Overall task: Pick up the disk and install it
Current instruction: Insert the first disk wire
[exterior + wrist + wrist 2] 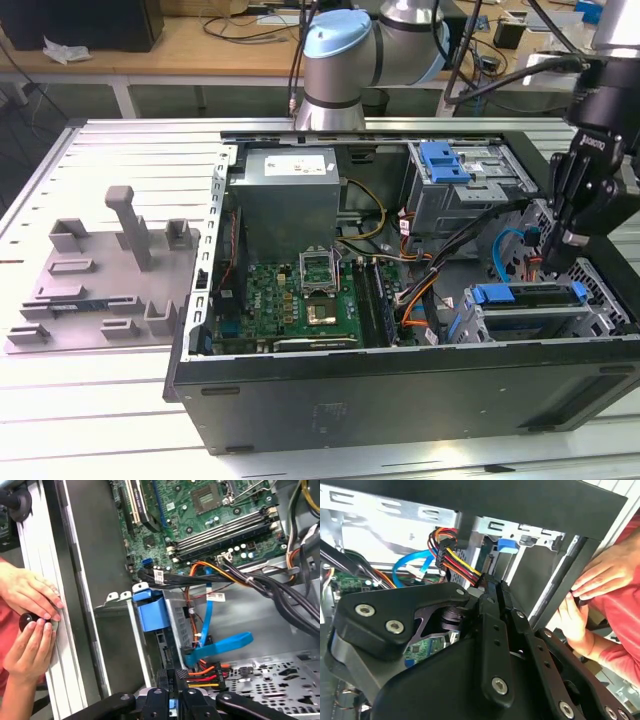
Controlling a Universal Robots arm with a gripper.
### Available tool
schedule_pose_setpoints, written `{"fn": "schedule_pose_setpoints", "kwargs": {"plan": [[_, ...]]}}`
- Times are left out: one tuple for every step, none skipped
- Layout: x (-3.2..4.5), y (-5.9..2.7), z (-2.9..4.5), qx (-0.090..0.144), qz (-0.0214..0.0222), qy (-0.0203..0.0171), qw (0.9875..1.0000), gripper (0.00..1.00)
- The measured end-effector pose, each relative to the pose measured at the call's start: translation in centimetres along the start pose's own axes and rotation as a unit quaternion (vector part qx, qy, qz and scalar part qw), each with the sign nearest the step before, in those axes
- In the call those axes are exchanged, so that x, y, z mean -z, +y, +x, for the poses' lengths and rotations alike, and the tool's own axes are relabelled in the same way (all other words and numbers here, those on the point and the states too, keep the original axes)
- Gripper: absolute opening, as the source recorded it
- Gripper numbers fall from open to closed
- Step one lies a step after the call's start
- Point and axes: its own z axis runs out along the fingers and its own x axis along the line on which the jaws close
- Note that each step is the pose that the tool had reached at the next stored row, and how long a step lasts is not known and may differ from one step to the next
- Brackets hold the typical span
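Note:
The disk (533, 296) sits in the lower drive cage (545, 322) at the exterior view's right, inside the open computer case (400, 390), with its blue carrier tab (151, 611) at the cage front. My gripper (552, 262) hangs just behind that cage, pointing down into the case. In both wrist views the fingers (165, 679) stand close together at the end of a bundle of red, yellow and black power wires (455, 555), whose connector (173, 674) is pinched between them. A flat blue data cable (220, 647) loops beside it.
A second grey cage with a blue bracket (445, 160) stands at the back of the case. A person's hands (30, 610) hold a small black object beyond the case, away from the gripper. The motherboard (300, 295) and cables fill the middle. A grey fixture (110, 270) lies on the table at the left.

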Motion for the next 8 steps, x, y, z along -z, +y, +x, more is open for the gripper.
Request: {"fn": "schedule_pose_setpoints", "kwargs": {"plan": [[-0.03,0.03,0.08,0.002,0.0004,-0.0020,1.0000,0.17],[-0.06,0.06,0.14,0.005,0.0009,-0.0045,1.0000,0.17],[-0.08,0.09,0.20,0.008,0.0013,-0.0067,0.9999,0.17],[-0.11,0.11,0.25,0.010,0.0016,-0.0088,0.9999,0.17],[-0.13,0.13,0.30,0.013,0.0020,-0.0107,0.9999,0.17],[-0.16,0.17,0.39,0.019,0.0031,-0.0147,0.9997,0.17],[-0.18,0.19,0.43,0.021,0.0037,-0.0165,0.9996,0.17],[-0.19,0.20,0.48,0.024,0.0044,-0.0183,0.9995,0.17]]}}
